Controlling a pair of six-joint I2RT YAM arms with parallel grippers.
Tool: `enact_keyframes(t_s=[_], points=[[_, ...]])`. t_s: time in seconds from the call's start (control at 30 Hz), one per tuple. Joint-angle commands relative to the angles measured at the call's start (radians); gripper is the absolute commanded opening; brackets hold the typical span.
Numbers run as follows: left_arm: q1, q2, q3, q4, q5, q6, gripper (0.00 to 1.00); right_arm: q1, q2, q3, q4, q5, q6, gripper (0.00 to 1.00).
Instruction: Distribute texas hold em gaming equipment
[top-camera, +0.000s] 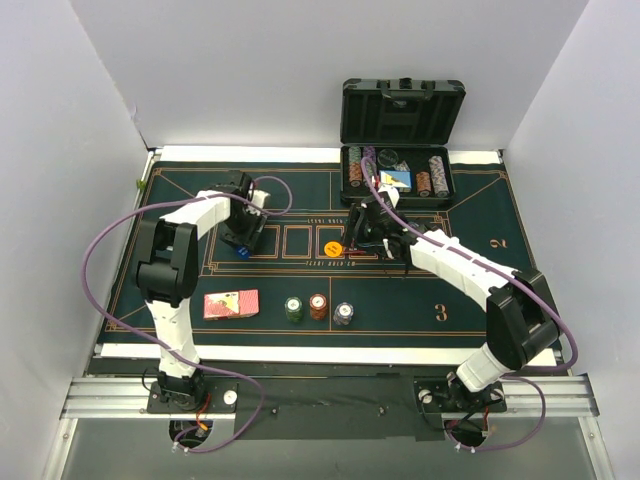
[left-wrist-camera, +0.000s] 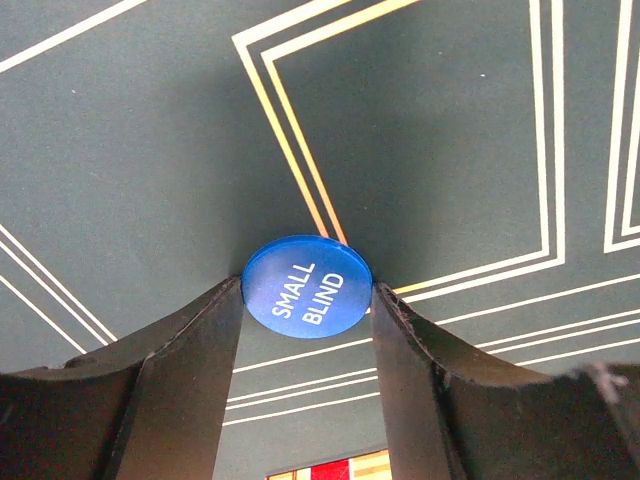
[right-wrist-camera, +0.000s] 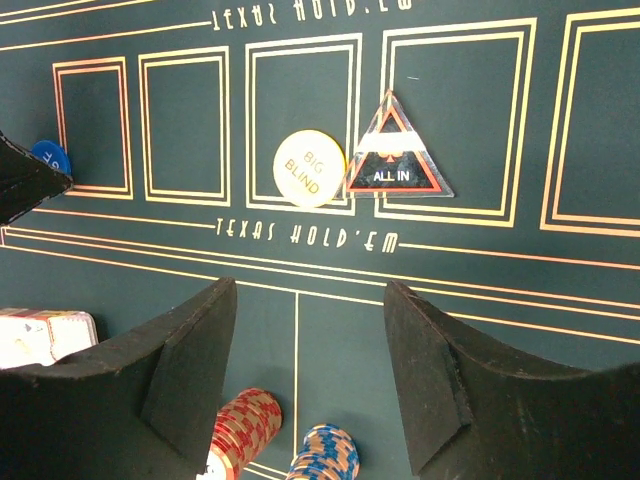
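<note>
Okay, left gripper (top-camera: 244, 246) clamped on the blue SMALL BLIND disc (left-wrist-camera: 306, 286), one finger touching each edge, at the corner of an orange-lined box on the green mat (top-camera: 420, 300) (left side). Right gripper (right-wrist-camera: 310, 300) about half open, empty, above the mat near the BIG BLIND disc (right-wrist-camera: 310, 168) and ALL IN triangle (right-wrist-camera: 398, 152). Cards (top-camera: 231, 303) and three chip stacks (top-camera: 318, 305) sit along the near edge.
</note>
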Motion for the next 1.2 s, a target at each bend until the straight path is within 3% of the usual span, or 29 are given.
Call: enact_keyframes(t_s=[0.0, 0.4, 0.57, 0.73, 0.9, 1.17], points=[[0.056, 0.011, -0.022, 0.009, -0.007, -0.035, 0.60, -0.002, -0.003, 0.007, 0.020, -0.003, 0.003, 0.55], [0.322, -0.164, -0.200, 0.018, -0.011, -0.002, 0.52, 0.012, 0.097, 0.048, 0.025, -0.002, -0.014, 0.53], [0.338, -0.208, -0.235, 0.033, -0.018, 0.020, 0.54, 0.033, 0.183, 0.123, 0.008, 0.020, -0.038, 0.54], [0.307, -0.204, -0.209, 0.025, -0.005, -0.015, 0.78, 0.042, 0.290, 0.230, -0.035, 0.050, -0.057, 0.59], [0.293, -0.224, -0.198, 0.007, 0.024, -0.016, 0.92, 0.053, 0.394, 0.341, -0.079, 0.064, -0.081, 0.63], [0.318, -0.291, -0.085, -0.132, 0.096, -0.005, 0.96, 0.102, 0.484, 0.413, -0.122, 0.075, -0.103, 0.61]])
